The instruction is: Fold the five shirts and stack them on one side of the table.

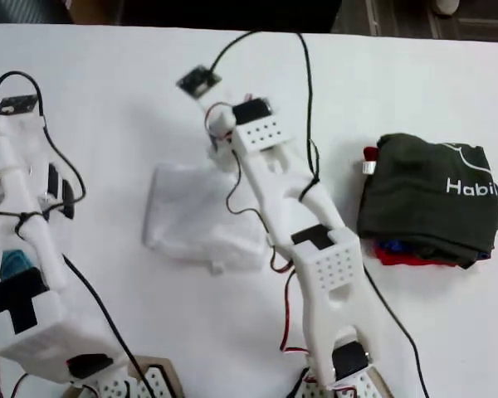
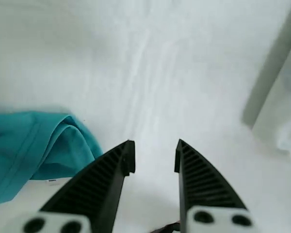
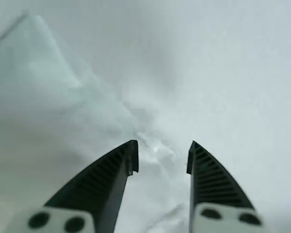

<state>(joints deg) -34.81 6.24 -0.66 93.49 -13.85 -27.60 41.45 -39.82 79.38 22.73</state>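
Observation:
A folded white shirt point(image 1: 201, 217) lies mid-table. My right gripper point(image 3: 161, 150) stands open at its far corner, close over the wrinkled white cloth point(image 3: 48, 111), with nothing between its fingers. In the high view the right arm point(image 1: 315, 249) stretches from the near edge to that corner. A stack of folded shirts point(image 1: 427, 199) sits at the right side, dark green on top with blue and red beneath. A teal shirt point(image 2: 34, 145) lies crumpled beside my left gripper point(image 2: 154, 150), which is open above bare table. A patch of teal point(image 1: 17, 264) peeks out under the left arm.
Black and red cables point(image 1: 307, 99) trail across the table's far middle. A small black module point(image 1: 197, 80) is the right arm's wrist camera. The left arm's white body point(image 1: 29, 249) covers the near left of the table.

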